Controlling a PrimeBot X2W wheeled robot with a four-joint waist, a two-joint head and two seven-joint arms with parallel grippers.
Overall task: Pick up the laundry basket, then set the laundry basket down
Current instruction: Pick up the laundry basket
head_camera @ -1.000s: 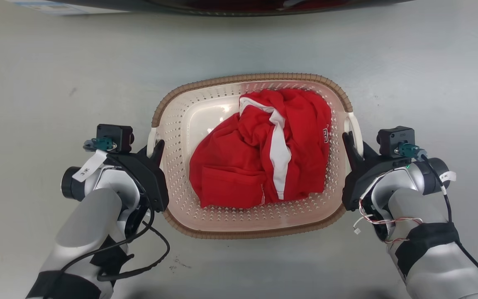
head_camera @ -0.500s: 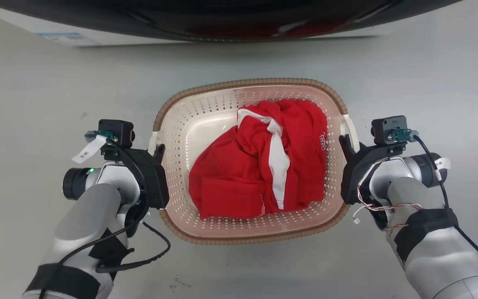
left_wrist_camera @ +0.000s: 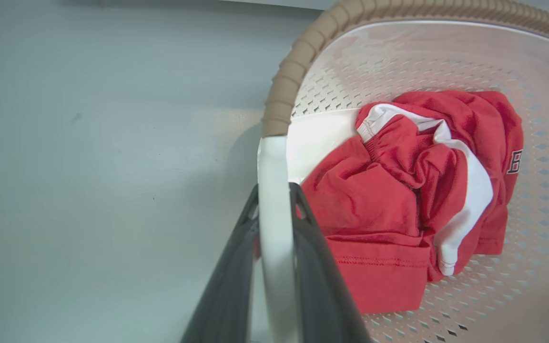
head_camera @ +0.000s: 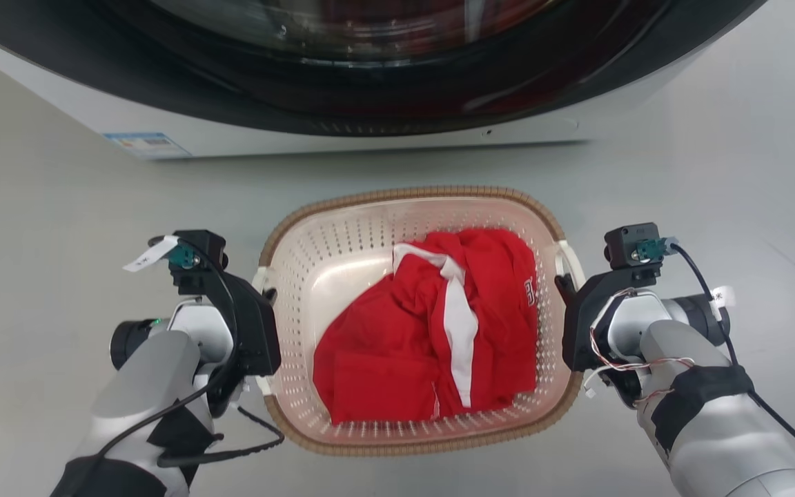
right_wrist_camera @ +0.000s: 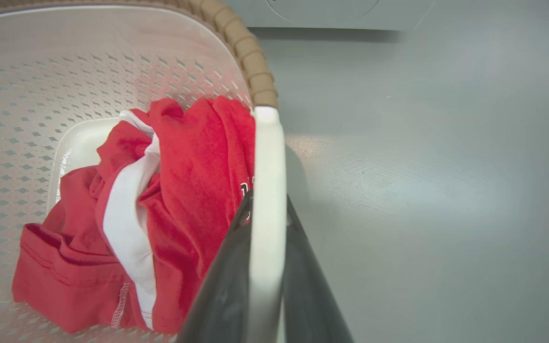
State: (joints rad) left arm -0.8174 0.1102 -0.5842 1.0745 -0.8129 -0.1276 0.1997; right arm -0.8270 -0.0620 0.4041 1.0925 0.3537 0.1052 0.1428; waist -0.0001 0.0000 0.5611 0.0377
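The laundry basket (head_camera: 342,255) is cream with perforated walls and a brown woven-look rim. It hangs between my two arms in front of the washer, with a red and white garment (head_camera: 439,331) inside. My left gripper (head_camera: 266,295) is shut on the basket's left white handle (left_wrist_camera: 272,157). My right gripper (head_camera: 563,283) is shut on the right white handle (right_wrist_camera: 267,152). In the left wrist view my left gripper (left_wrist_camera: 275,186) has a dark finger on each side of the handle. My right gripper (right_wrist_camera: 267,197) clamps its handle the same way. The basket's shadow falls on the floor beside each handle.
A white washer (head_camera: 183,131) with a dark round door stands across the top of the head view, close behind the basket. Grey floor (head_camera: 59,228) lies to both sides and in front.
The head view has shifted, so much more of the washer now shows at the top. Both grippers keep their hold on the handles. The gap between basket and washer looks smaller.
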